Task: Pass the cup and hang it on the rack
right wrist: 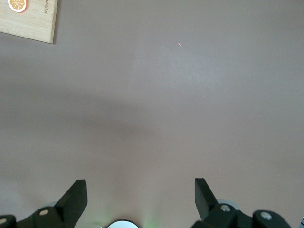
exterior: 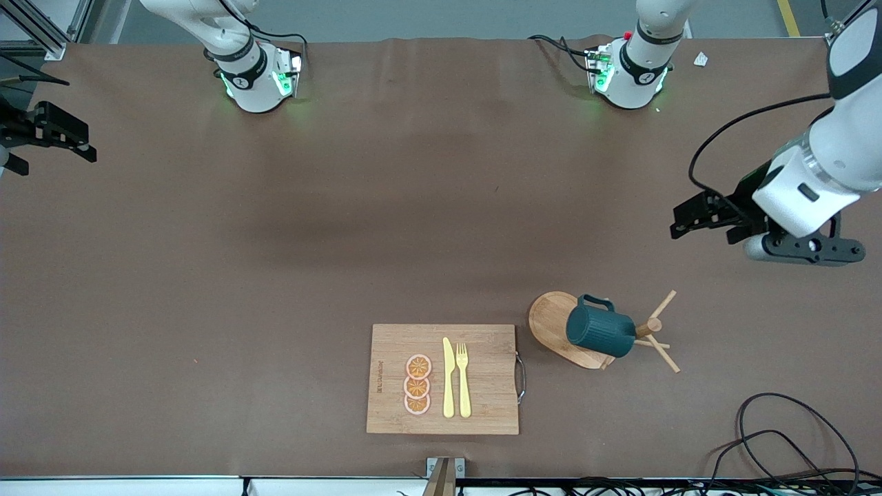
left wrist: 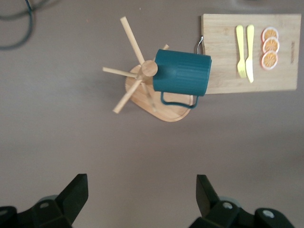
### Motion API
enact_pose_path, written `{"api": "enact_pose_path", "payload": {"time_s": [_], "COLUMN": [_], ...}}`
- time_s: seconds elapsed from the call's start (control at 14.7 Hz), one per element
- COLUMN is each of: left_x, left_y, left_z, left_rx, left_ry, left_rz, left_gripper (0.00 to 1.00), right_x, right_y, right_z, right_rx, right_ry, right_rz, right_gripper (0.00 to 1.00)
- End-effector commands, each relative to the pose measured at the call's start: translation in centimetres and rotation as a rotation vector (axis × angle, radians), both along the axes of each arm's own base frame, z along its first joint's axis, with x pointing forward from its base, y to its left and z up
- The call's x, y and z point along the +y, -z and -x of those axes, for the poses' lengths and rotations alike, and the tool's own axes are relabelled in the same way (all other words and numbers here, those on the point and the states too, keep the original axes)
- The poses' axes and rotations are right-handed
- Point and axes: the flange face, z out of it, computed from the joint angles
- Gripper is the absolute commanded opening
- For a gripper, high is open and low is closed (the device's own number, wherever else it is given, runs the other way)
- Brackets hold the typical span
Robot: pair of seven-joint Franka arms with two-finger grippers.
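The dark teal cup [exterior: 599, 332] hangs tilted on a peg of the light wooden rack [exterior: 551, 318], over the rack's oval base, with its loop handle showing. The left wrist view shows the cup [left wrist: 183, 73] beside the rack's post [left wrist: 150, 68]. My left gripper [exterior: 696, 220] is open and empty, up in the air over bare table at the left arm's end, apart from the rack. Its fingers [left wrist: 76, 194] frame bare table. My right gripper [exterior: 58, 148] is open and empty over the right arm's end of the table, and it shows over bare table in the right wrist view [right wrist: 140, 192].
A wooden cutting board [exterior: 482, 406] lies beside the rack toward the right arm's end, with a yellow knife [exterior: 448, 379], a yellow fork [exterior: 463, 380] and three orange slices [exterior: 417, 384] on it. Black cables [exterior: 778, 441] lie at the near corner by the left arm's end.
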Motion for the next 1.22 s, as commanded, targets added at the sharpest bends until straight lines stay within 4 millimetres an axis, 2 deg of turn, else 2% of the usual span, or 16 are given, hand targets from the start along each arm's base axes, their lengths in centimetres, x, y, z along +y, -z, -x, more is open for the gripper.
{"api": "enact_pose_path", "payload": {"time_s": [0.0, 0.07, 0.34, 0.48, 0.68, 0.88, 1.16], "left_x": [0.5, 0.7, 0.8, 1.8, 4.0, 6.2, 7.2], "left_y": [-3.9, -4.0, -6.2, -6.8, -6.6, -5.1, -4.0], "left_z": [2.6, 2.9, 4.5, 4.9, 6.0, 5.8, 5.6], "left_rx": [-0.04, -0.022, -0.044, -0.046, -0.019, 0.0, -0.029], "left_ry": [0.068, 0.076, 0.062, 0.046, 0.007, -0.032, -0.043], "left_rz": [-0.149, -0.167, -0.17, -0.17, -0.152, -0.15, -0.147], "left_gripper": [1.0, 1.0, 1.0, 1.0, 1.0, 1.0, 1.0], "right_x": [-0.1, -0.1, -0.1, -0.1, -0.2, -0.2, -0.2], "right_y": [-0.5, -0.5, -0.5, -0.5, -0.5, -0.5, -0.5], "right_z": [0.5, 0.5, 0.5, 0.5, 0.5, 0.5, 0.5], "right_rx": [0.0, 0.0, 0.0, 0.0, 0.0, 0.0, 0.0], "right_ry": [0.013, 0.013, 0.013, 0.013, 0.014, 0.013, 0.013], "right_rz": [0.005, 0.005, 0.005, 0.005, 0.006, 0.004, 0.005], "right_gripper": [1.0, 1.0, 1.0, 1.0, 1.0, 1.0, 1.0]}}
